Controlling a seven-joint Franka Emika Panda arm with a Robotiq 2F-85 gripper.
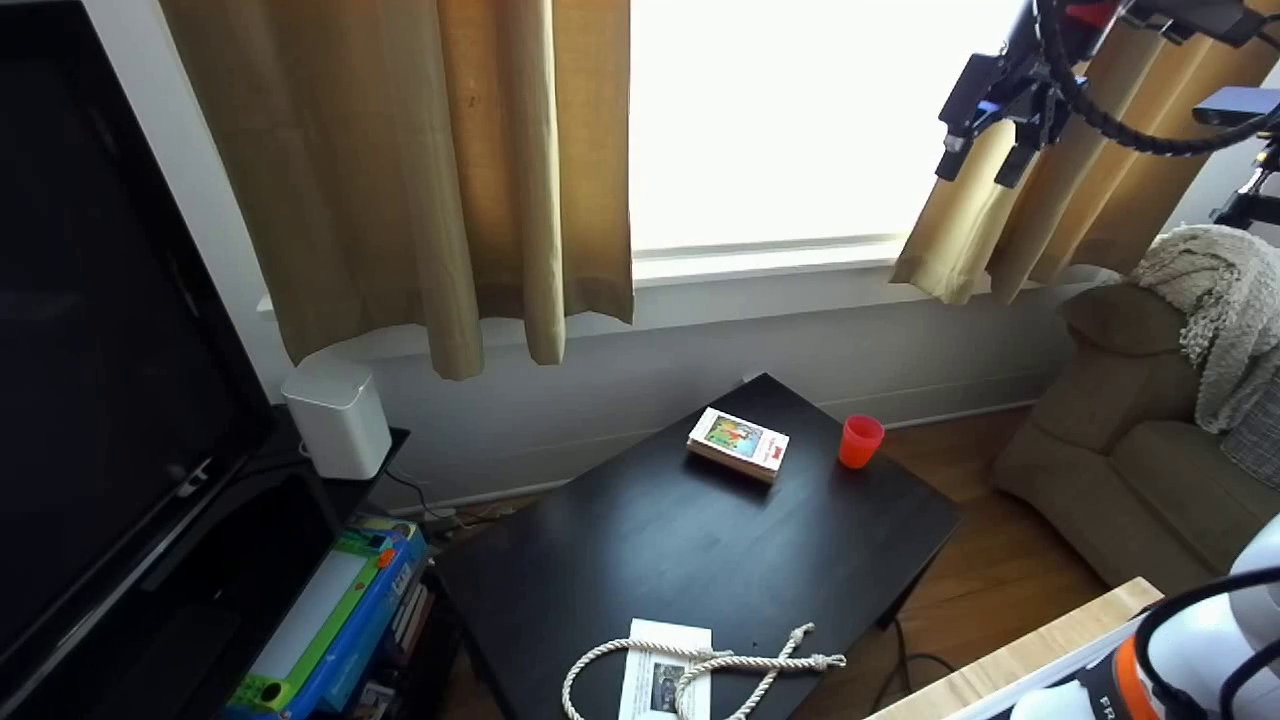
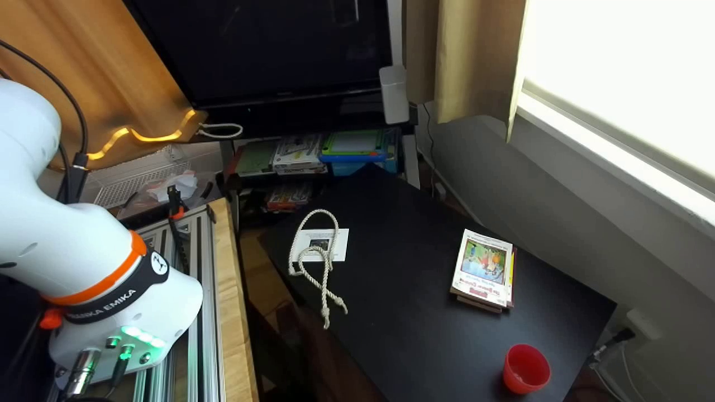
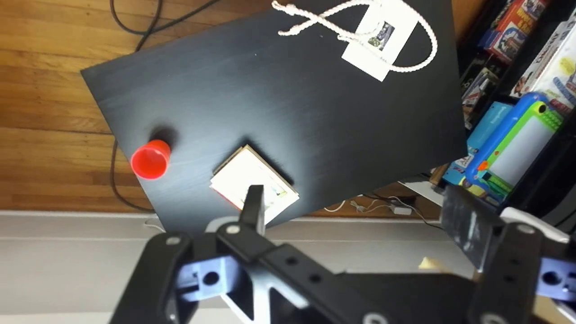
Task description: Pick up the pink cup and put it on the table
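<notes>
High on the right in an exterior view, the black two-fingered end effector (image 1: 978, 172) is hanging well above the glossy black rectangular surface (image 1: 700, 570), its fingers (image 1: 951, 160) standing spread wide apart against a bright window (image 1: 780, 120) and a tan fabric curtain (image 1: 1080, 220). Down below, the small bright red round plastic cup (image 1: 860, 442) is standing upright on that surface, sitting close to its far right edge, and both exterior views are showing its mouth facing up. Left of the cup, a flat stack of books (image 1: 738, 444) with a colourful picture on top is lying near the far corner. Over to the near end, where a white twisted rope (image 1: 760, 661) with knotted ends is curling across a white printed paper sheet (image 1: 640, 685)! Out right, a cream textured throw (image 1: 1225, 300) is draping over a brown upholstered sofa (image 1: 1060, 500). And the wrist view is showing that broad gap between the fingers, one of them hiding part of the stack.
</notes>
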